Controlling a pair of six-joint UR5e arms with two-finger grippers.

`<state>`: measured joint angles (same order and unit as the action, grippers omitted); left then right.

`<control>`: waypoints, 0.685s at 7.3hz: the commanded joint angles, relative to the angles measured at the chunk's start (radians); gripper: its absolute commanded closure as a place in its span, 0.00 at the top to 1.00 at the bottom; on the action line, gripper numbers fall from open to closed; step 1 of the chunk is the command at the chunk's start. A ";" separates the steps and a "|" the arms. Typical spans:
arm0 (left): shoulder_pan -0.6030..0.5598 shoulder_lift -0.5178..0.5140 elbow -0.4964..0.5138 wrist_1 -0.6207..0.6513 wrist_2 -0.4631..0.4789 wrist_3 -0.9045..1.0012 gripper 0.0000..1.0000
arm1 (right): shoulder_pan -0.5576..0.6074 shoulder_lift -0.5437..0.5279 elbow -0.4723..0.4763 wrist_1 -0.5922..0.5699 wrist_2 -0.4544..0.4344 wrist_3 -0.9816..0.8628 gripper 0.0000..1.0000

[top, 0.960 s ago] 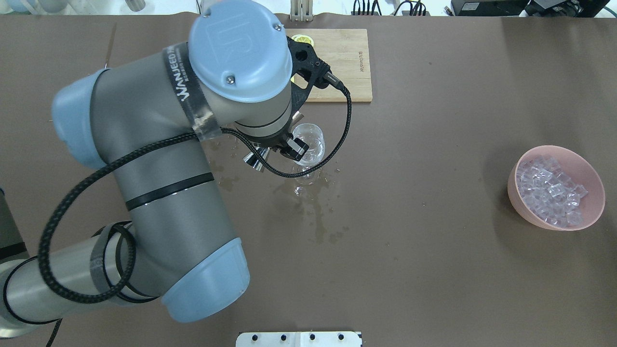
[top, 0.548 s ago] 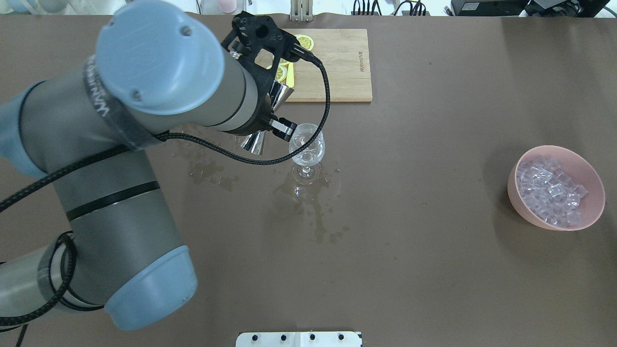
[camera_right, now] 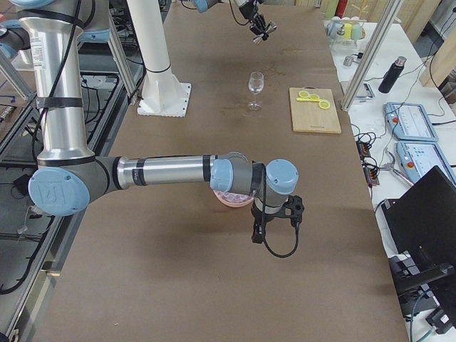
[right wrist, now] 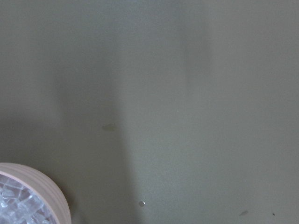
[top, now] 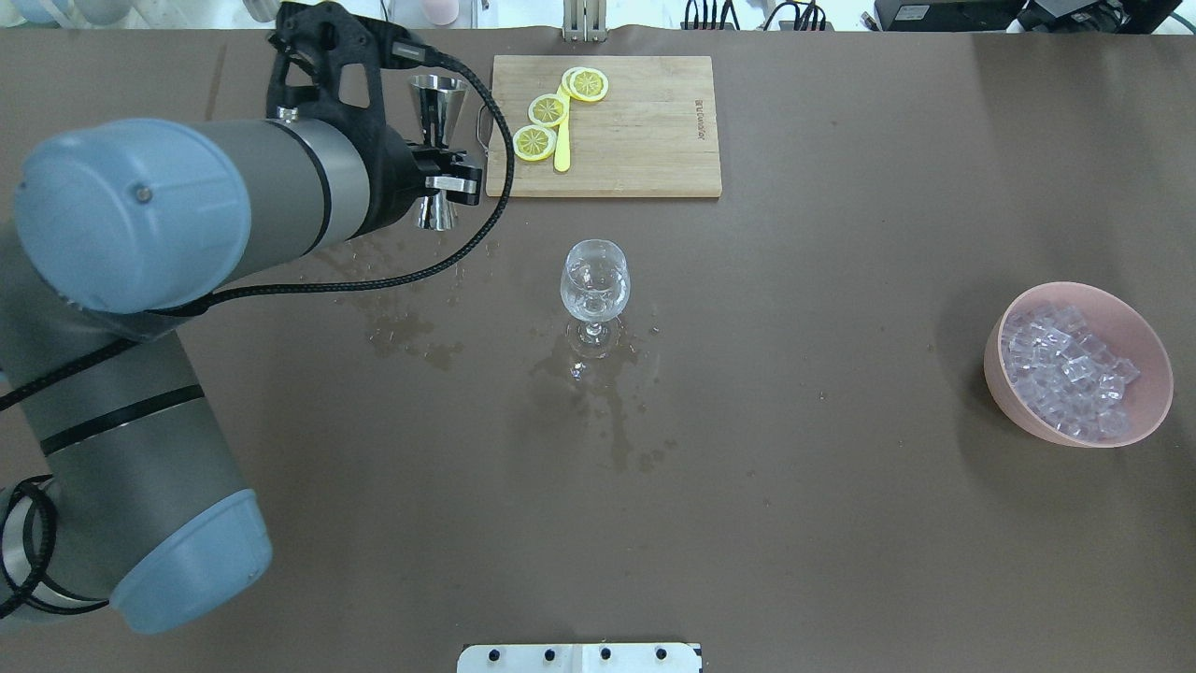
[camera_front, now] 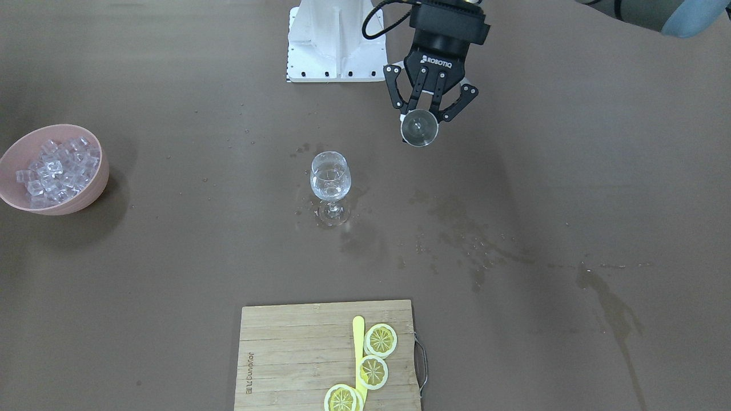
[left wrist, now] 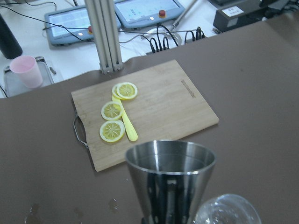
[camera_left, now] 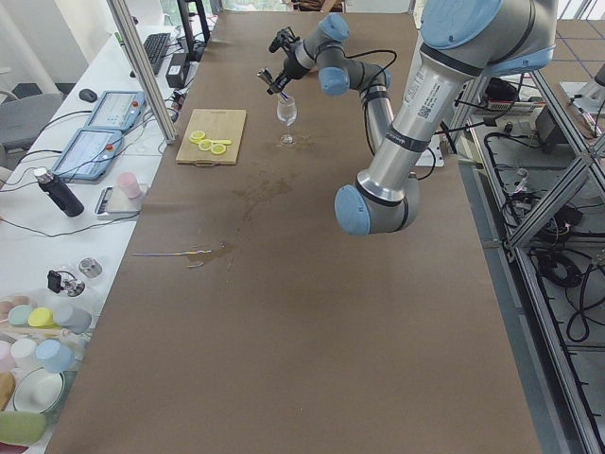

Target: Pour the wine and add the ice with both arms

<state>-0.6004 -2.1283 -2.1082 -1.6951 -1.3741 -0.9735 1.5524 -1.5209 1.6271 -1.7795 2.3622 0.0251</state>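
Holding a steel jigger (top: 437,98) tipped, left gripper (top: 439,182) is pinched on its waist, well apart from the wine glass (top: 594,280), near the cutting board (top: 635,131). Wine (camera_front: 330,182) looks like a shallow clear pool in the glass, hard to confirm. Ice (top: 1065,369) fills the pink bowl (top: 1018,411). Right gripper (camera_right: 260,231) hangs by that bowl; can't tell its jaw state.

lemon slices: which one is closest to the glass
The slice at the row's end toward the robot; the others lie farther up the board.
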 commanded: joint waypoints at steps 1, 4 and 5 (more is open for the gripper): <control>-0.001 0.123 -0.025 -0.069 0.151 -0.167 0.00 | 0.000 0.015 0.004 0.000 0.002 -0.002 1.00; 0.001 0.278 0.037 -0.069 0.318 -0.472 0.00 | 0.000 0.015 0.016 -0.001 0.011 -0.002 1.00; 0.001 0.304 0.060 -0.069 0.383 -0.549 0.00 | -0.003 0.033 0.016 -0.006 0.012 0.002 1.00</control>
<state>-0.6005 -1.8681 -2.0768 -1.7637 -1.0611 -1.4122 1.5516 -1.5019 1.6421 -1.7818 2.3752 0.0240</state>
